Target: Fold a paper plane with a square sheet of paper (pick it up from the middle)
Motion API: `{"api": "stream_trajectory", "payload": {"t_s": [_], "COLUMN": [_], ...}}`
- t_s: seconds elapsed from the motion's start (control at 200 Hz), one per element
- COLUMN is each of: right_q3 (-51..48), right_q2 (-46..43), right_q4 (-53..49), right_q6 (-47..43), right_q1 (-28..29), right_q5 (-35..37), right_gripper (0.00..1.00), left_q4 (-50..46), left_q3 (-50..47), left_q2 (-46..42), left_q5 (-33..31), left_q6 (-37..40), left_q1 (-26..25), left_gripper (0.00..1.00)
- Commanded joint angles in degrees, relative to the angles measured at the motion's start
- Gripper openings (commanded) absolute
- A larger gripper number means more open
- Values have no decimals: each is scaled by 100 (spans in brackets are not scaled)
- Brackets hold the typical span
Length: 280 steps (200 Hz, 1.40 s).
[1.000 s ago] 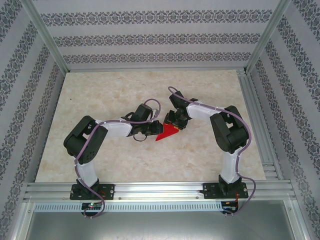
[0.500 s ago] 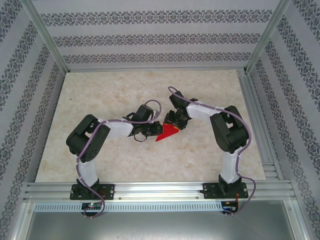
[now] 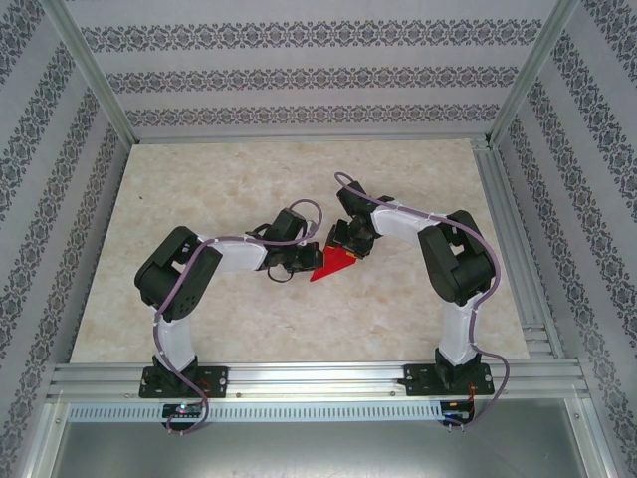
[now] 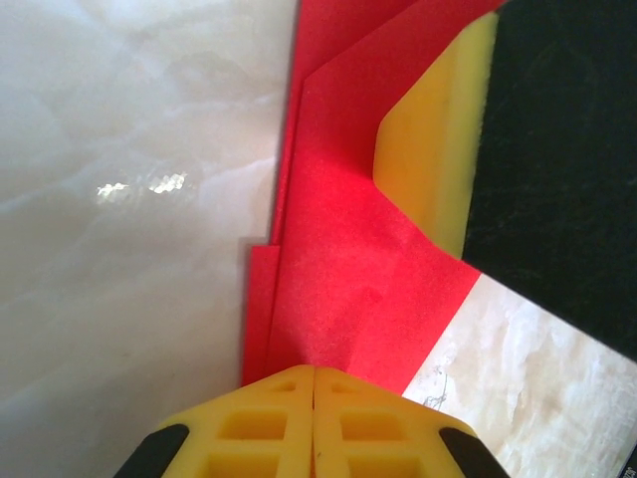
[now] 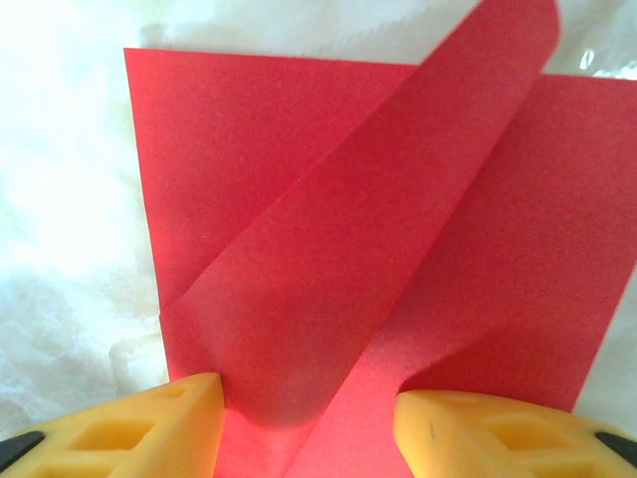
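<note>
Red paper (image 3: 334,263), partly folded into a wedge, flat on a pale marble-look table (image 3: 199,189), with bare tabletop reaching well out from paper on every side. From above: left gripper (image 3: 305,262) touching paper's left side, right gripper (image 3: 348,247) over paper's far right part, both arms bent inward toward paper.

From left wrist: yellow fingers (image 4: 249,423) pressed tight together, no gap, tips down at paper's near edge. A pinch on paper or a mere press: cannot tell. Several stacked layers along paper's left side, edges slightly stepped. Further along paper, one yellow pad (image 4: 433,149) of right gripper resting on top of paper, black body beside it.

From right wrist: two yellow fingers (image 5: 129,428) standing roughly half apart, one at each side of paper's near part, gripping nothing. Between them, a loose flap rising off paper and curling over toward paper's far right corner, with one straight crease running diagonally across. Rest of paper flat, left and far edges straight, one square corner at far left.

Patterned walls (image 3: 318,75) and metal rails (image 3: 299,376) well away from paper.
</note>
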Motion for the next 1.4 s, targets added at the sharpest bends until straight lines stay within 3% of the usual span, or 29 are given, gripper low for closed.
{"api": "stream_trajectory", "payload": {"t_s": [0.0,0.18,0.515,0.759,0.914,1.144,1.394], "right_q3": [-539,-505,-465,-986,-1321,-1179,-1084], "right_q2": [1280,1124,-468,-1360,-1556,-1014,-589], "right_q4": [70,103,653,1333,1790,1919,2017], "right_q6": [-51,-83,-312,-550,-645,-708,-716], "right_q1": [-23,-24,-144,-204,-170,-80,-67], "right_q5": [864,730,-145,-727,-1014,-1347,-1429], "right_gripper": [55,55,56,55,48,22,15], "left_q4": [-349,-480,-957,-1087,-1145,-1188,-1209], "left_q3": [83,114,180,231,261,276,268], "left_q2": [127,179,354,423,437,434,428], "left_q5": [-131,-160,-300,-335,-372,-411,-426], "left_q6": [120,133,268,324,348,333,325], "left_q1": [-29,-34,-38,-64,-82,-91,-91], "left_gripper": [7,7,6,5,5,4,4]}}
